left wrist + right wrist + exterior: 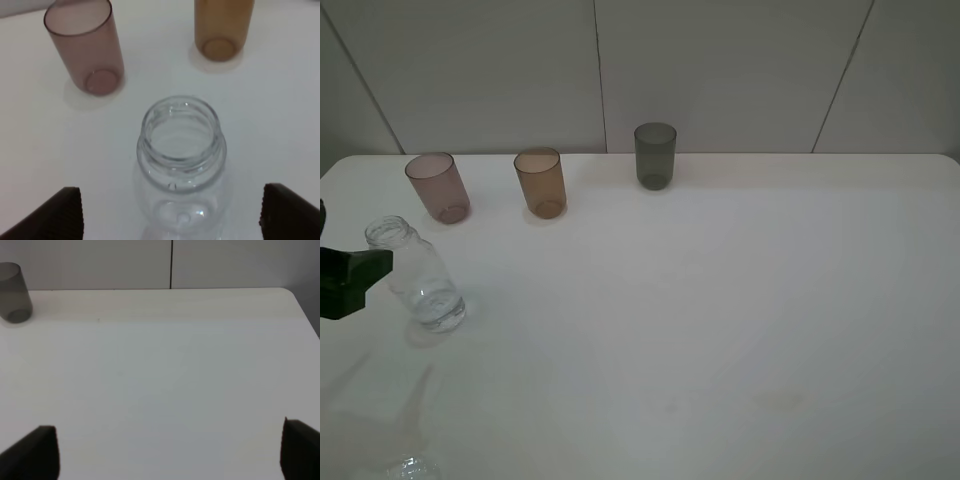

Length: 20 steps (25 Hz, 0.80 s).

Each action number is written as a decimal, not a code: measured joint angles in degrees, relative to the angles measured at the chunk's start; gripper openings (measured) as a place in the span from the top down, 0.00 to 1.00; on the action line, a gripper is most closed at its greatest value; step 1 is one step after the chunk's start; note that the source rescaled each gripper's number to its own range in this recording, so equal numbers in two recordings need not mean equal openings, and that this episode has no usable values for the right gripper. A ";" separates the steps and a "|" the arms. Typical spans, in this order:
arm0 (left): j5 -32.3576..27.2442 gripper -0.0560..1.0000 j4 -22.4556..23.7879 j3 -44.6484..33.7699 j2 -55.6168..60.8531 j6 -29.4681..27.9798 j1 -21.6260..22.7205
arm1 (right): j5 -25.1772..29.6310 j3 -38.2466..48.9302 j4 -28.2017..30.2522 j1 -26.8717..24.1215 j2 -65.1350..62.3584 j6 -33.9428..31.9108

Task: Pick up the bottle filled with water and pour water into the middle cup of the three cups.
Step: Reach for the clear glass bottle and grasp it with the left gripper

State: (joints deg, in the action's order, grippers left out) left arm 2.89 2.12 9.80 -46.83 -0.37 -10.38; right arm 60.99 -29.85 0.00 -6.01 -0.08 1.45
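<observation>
At the far left my left gripper [172, 215] has its jaws spread, still short of the bottle [417, 278] and touching it on neither side. I'm at the approach, with the grasp not yet made. The bottle stands upright on the table [750, 320] near its left edge, just in front of the pinkish cup [438, 187]. Next, I judge, I should ease forward so the pads flank the body below the shoulders, then close gently, since thin plastic may squash. The middle cup [540, 182] stands to the right, the grey cup [655, 155] beyond it. My right gripper [167, 452] hangs spread and empty.
</observation>
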 joint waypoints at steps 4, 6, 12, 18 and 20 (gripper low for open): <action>1.08 0.34 0.00 -2.01 -3.49 -5.51 0.00 | 0.00 0.00 0.00 0.00 0.00 0.00; 4.03 0.34 0.19 -3.70 -5.54 -7.22 0.00 | 0.00 0.00 0.00 0.00 0.00 0.00; 18.42 0.34 3.10 -6.96 -13.28 -7.75 0.00 | 0.00 0.00 0.00 0.00 0.00 0.00; 31.17 0.34 6.25 -7.04 -23.15 -7.75 0.00 | 0.00 0.00 0.00 0.00 0.00 0.00; 34.34 0.34 6.25 -7.09 -26.07 -7.75 0.00 | 0.00 0.00 0.00 0.00 0.00 0.00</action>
State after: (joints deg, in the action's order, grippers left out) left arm 37.23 8.37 2.71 -72.90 -8.13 -10.38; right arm 60.99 -29.85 0.00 -6.01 -0.08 1.45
